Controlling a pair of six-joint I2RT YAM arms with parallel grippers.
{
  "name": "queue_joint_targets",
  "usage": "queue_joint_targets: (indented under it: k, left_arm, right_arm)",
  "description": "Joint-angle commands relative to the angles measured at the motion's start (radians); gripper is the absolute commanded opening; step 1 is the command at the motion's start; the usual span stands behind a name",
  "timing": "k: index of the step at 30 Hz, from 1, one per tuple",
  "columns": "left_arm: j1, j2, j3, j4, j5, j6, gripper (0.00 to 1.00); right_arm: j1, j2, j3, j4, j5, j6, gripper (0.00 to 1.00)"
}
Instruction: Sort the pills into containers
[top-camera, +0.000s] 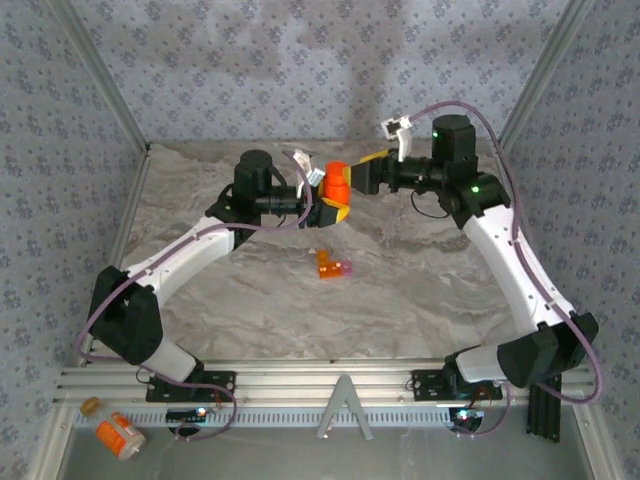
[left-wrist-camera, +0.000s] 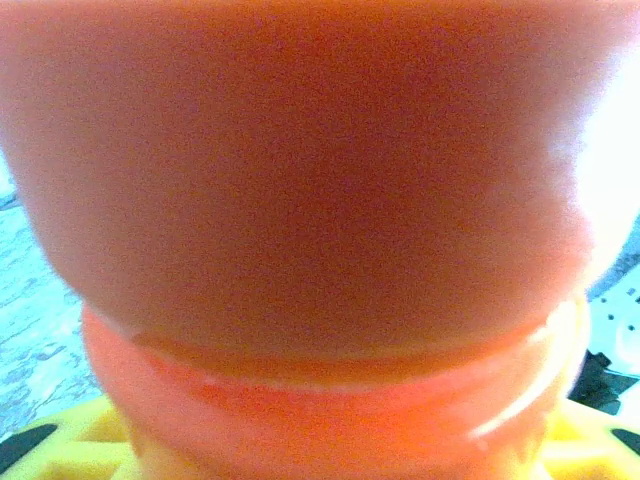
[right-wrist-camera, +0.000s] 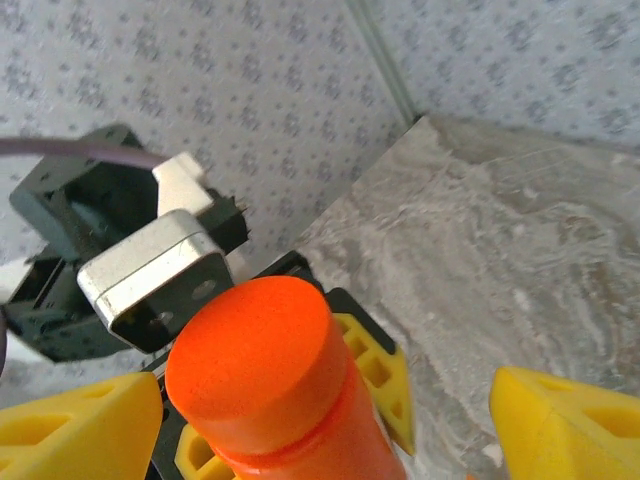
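Left gripper pinches pill bottle roughly upright over tabletop's far-middle; right gripper jaws spread, straddling the orange cap, not touching it

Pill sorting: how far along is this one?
Done: nothing looks sorted yet. In hand: the left gripper holds the bottle upright, cap on, and the right gripper stands open on either side of the cap. Left: uncapping and filling the bottle, then the box, which lies alone on the table.
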Motion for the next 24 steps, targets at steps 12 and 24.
queue_joint_targets:
  k: [12,24]
  left_arm:
    - [0.003,0.013,0.039,-0.042,0.089,0.03,0.0]
    - [-0.003,-0.011,0.014,0.025,-0.054,-0.007,0.0]
  right_arm:
    - [0.069,0.075,0.09,-0.08,-0.038,-0.078,0.77]
    - [0.086,0.034,-0.018,0.007,0.093,0.012,0.42]
